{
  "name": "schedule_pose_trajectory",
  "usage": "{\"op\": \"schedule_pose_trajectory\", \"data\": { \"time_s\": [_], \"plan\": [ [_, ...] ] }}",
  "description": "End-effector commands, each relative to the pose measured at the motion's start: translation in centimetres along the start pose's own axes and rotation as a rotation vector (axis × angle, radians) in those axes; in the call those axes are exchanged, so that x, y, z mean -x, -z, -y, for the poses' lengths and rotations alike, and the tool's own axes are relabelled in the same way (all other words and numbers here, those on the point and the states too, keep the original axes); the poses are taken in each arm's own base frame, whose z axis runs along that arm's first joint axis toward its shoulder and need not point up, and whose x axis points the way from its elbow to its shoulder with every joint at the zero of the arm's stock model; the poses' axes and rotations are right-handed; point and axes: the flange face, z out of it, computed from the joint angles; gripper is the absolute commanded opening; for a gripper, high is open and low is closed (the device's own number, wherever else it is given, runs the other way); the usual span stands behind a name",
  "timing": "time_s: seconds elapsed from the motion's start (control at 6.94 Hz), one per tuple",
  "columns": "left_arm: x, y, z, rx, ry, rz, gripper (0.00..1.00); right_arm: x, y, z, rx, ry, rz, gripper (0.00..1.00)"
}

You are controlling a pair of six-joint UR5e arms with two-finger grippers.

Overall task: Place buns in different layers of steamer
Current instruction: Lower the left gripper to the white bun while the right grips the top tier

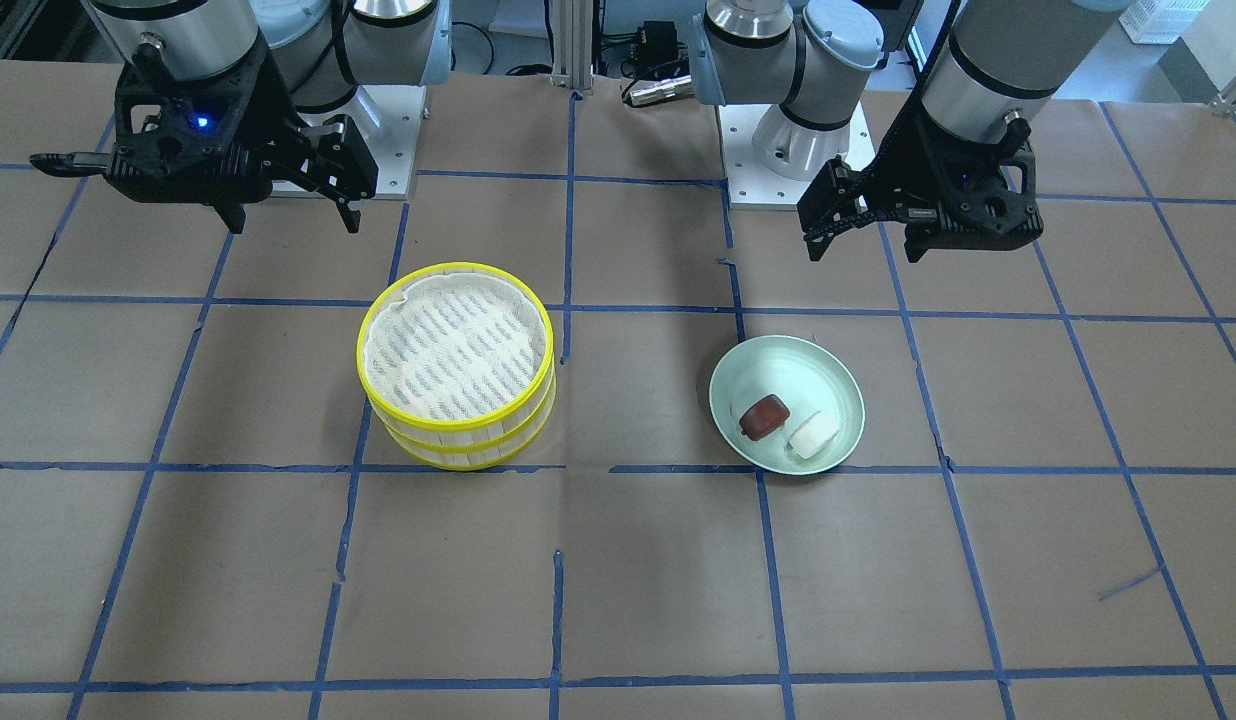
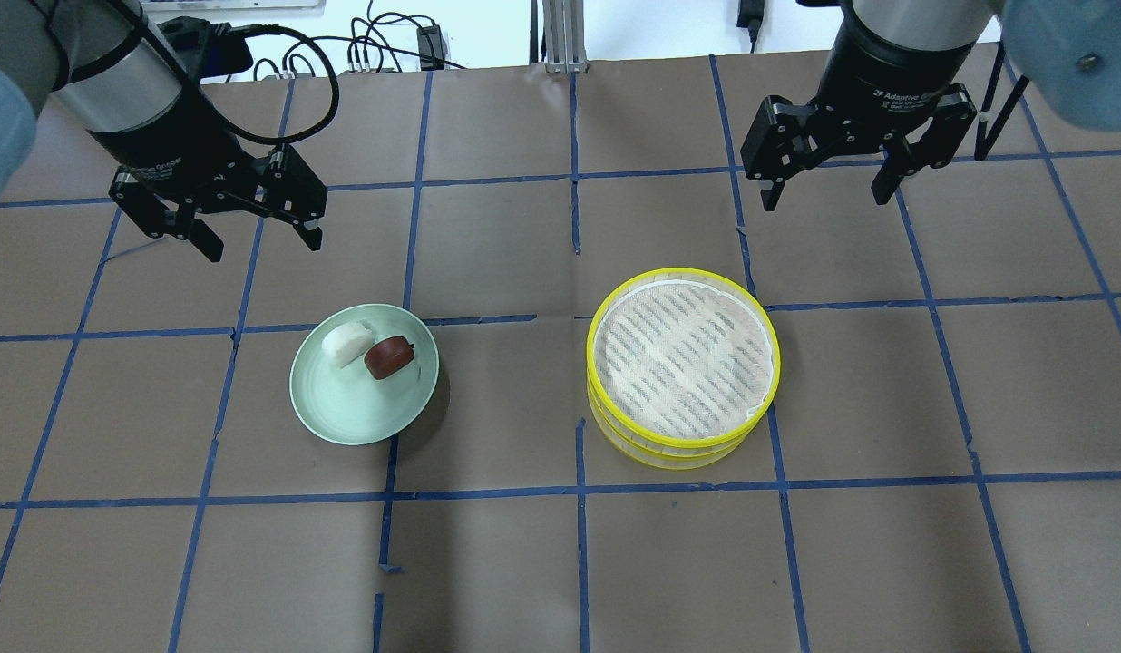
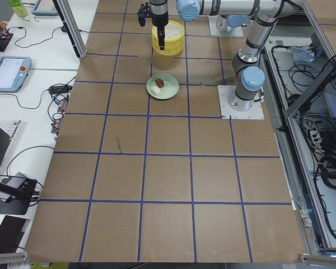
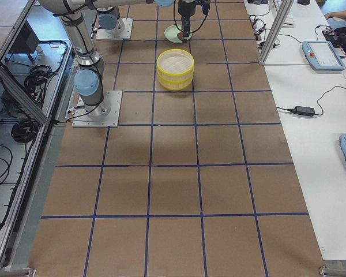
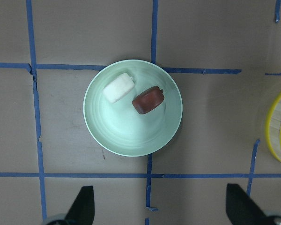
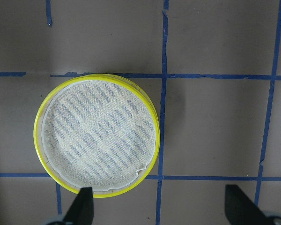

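Note:
The reddish-brown bun [image 2: 389,356] and the white bun [image 2: 346,345] lie side by side in a pale green dish [image 2: 343,417]; they also show in the left wrist view, reddish-brown [image 5: 148,100], white [image 5: 118,88]. The two yellow-rimmed steamer layers are stacked, the top one [image 2: 593,363] on the lower one [image 2: 678,458]; the top liner is bare. My left gripper [image 2: 261,240] is open and empty, raised beyond the dish. My right gripper [image 2: 826,198] is open and empty, raised beyond the steamer [image 6: 98,140].
The table is covered in brown paper with a blue tape grid [image 2: 574,317]. The dish and the steamer stand about one grid square apart. The arm bases [image 1: 788,150] sit at the robot's edge of the table.

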Motion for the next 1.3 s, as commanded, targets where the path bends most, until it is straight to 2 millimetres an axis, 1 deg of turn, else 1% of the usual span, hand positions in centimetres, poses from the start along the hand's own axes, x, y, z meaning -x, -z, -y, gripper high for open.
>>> {"op": "schedule_pose_trajectory", "data": {
  "time_s": [0.0, 0.29, 0.43, 0.58, 0.72, 0.86, 1.01, 1.15],
  "plan": [
    [0.1, -0.1, 0.0, 0.002, 0.002, -0.001, 1.0, 0.1, -0.3, 0.0, 0.006, 0.002, 0.0, 1.0],
    [0.1, -0.2, 0.0, 0.005, 0.001, -0.002, 1.0, 0.1, -0.3, -0.2, 0.011, 0.004, -0.009, 1.0],
    [0.3, -0.8, 0.2, 0.02, 0.002, 0.002, 1.0, 0.0, -1.2, -0.3, 0.038, 0.007, -0.01, 1.0],
    [0.5, -2.8, -0.1, 0.058, 0.015, 0.004, 1.0, 0.1, -3.8, -0.3, 0.08, 0.006, 0.002, 1.0],
    [0.6, -4.4, 0.6, 0.01, 0.015, -0.001, 1.0, 0.2, -6.3, -0.3, 0.097, 0.006, -0.002, 1.0],
    [0.7, -7.4, 1.9, 0.006, 0.015, 0.0, 1.0, 0.1, -9.6, -0.8, 0.13, 0.006, -0.009, 1.0],
    [0.9, -10.1, 3.9, -0.017, 0.008, -0.001, 1.0, 0.0, -14.1, -1.0, 0.114, 0.008, -0.012, 1.0],
    [1.1, -12.8, 5.5, -0.011, 0.008, 0.0, 1.0, -0.1, -18.1, -0.9, 0.065, 0.01, -0.012, 1.0]
  ]
}}
